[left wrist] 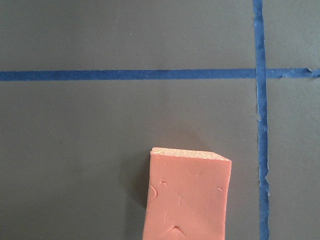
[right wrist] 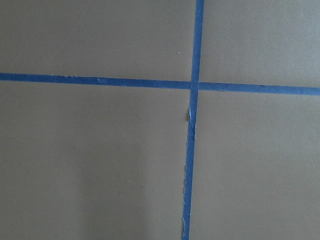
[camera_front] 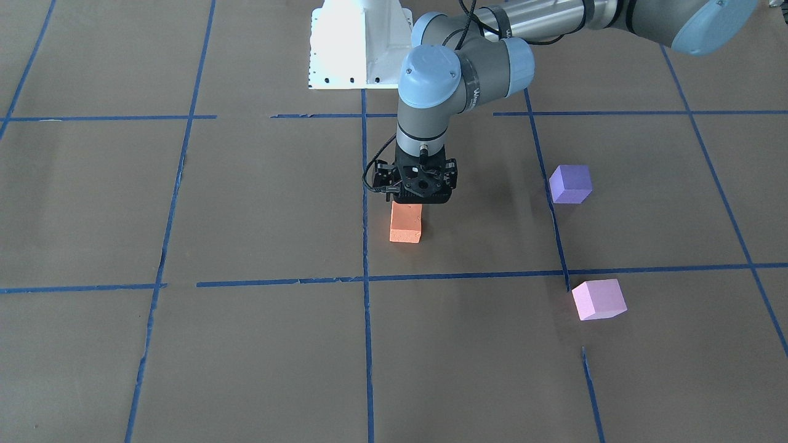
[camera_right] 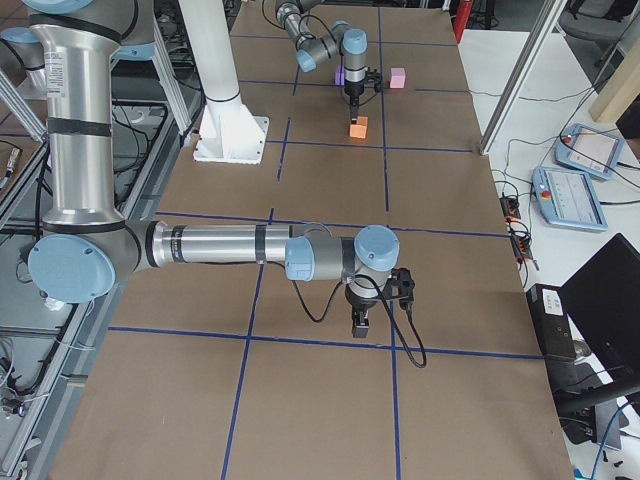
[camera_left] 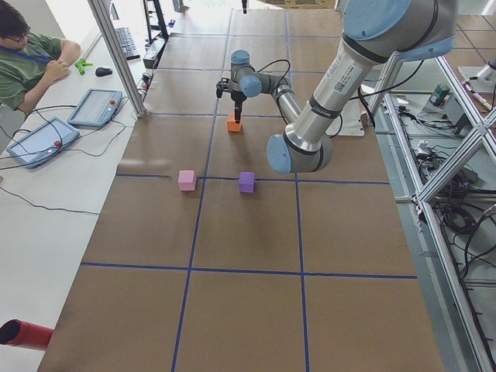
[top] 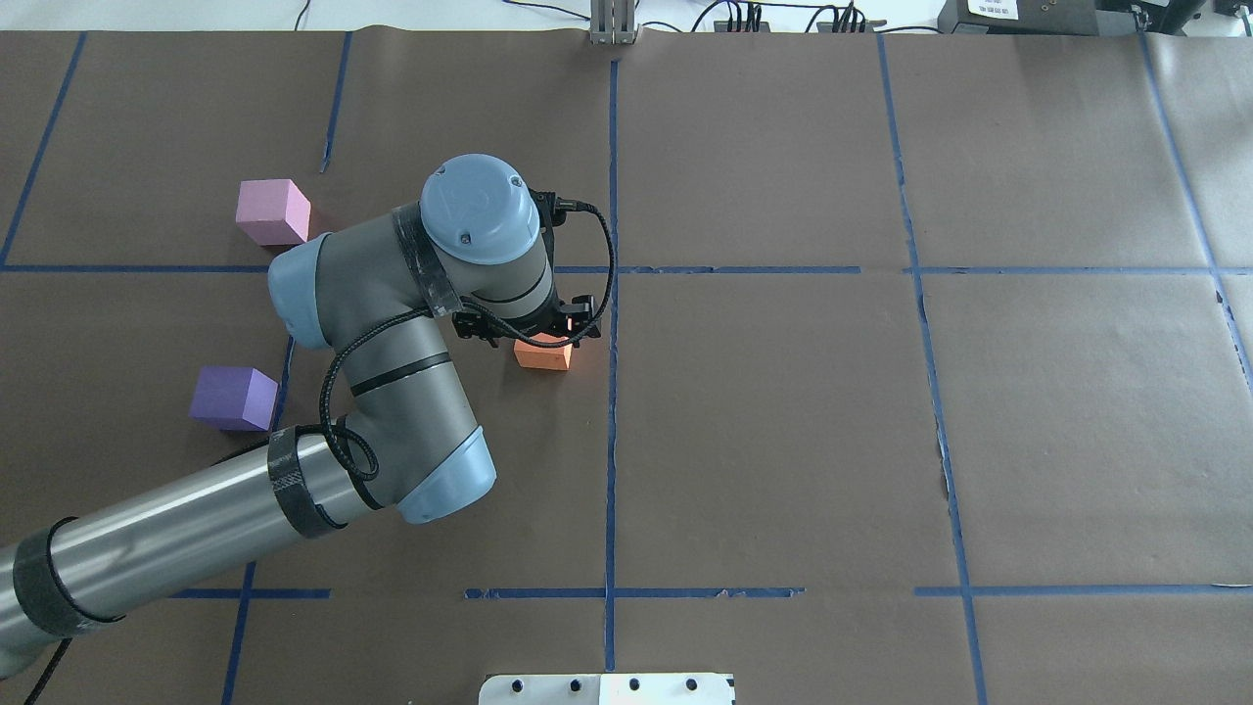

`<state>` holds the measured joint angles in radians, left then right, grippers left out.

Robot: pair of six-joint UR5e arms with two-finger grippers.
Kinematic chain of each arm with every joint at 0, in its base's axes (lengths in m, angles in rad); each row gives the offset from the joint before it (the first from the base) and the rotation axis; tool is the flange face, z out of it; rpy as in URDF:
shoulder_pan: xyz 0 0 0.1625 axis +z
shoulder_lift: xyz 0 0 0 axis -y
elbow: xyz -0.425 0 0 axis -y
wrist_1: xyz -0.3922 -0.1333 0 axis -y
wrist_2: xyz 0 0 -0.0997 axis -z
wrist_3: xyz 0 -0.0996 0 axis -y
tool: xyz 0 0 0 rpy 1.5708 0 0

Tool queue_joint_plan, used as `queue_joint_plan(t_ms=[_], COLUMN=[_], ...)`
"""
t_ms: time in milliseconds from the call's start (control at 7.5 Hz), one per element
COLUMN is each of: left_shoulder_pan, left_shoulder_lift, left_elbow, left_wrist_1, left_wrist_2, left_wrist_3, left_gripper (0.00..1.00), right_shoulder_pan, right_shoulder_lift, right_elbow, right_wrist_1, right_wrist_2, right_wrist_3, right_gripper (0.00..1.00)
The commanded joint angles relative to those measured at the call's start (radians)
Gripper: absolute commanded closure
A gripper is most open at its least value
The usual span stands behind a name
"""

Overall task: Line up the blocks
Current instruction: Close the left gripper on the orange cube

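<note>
The orange block (camera_front: 406,227) rests on the brown table by the centre tape line; it also shows in the overhead view (top: 544,356) and fills the bottom of the left wrist view (left wrist: 187,200). My left gripper (camera_front: 422,195) points straight down right over it. Its fingertips are hidden, so I cannot tell whether it is open or shut. The violet-purple block (camera_front: 570,183) and the light pink block (camera_front: 598,299) lie apart on my left side. My right gripper (camera_right: 361,322) hangs low over bare table far from the blocks, and I cannot tell its state.
Blue tape lines (top: 612,294) grid the brown paper table. The white robot base (camera_front: 360,46) stands at the table's near edge. An operator (camera_left: 31,54) sits at a side desk with tablets (camera_left: 94,107).
</note>
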<state>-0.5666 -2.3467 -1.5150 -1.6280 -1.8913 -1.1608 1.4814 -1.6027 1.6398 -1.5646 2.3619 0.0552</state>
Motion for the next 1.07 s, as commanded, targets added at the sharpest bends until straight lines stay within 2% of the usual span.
queue_joint_plan(t_ms=[0,267,667,800,933], left_shoulder_pan=[0.001,0.001,0.008,0.010,0.010], left_shoulder_lift=[-0.002,-0.003,-0.006,-0.005,-0.006], left_elbow=[0.039,0.079,0.085,0.085,0.085], left_wrist_1=[-0.048,-0.087,-0.098,-0.099,-0.101], left_wrist_2=[0.017,0.017,0.017,0.017,0.017], left_wrist_3=[0.001,0.001,-0.002,0.000,-0.002], left_gripper=[0.00,0.00,0.00,0.03,0.10], right_shoulder_pan=[0.000,0.000,0.000,0.000,-0.001], right_shoulder_lift=[0.000,0.000,0.001,0.000,0.001], right_elbow=[0.000,0.000,0.000,0.000,0.000], right_wrist_1=[0.000,0.000,0.000,0.000,0.000], right_wrist_2=[0.000,0.000,-0.001,-0.001,0.000], right_wrist_3=[0.000,0.000,0.000,0.000,0.000], right_gripper=[0.00,0.00,0.00,0.00,0.00])
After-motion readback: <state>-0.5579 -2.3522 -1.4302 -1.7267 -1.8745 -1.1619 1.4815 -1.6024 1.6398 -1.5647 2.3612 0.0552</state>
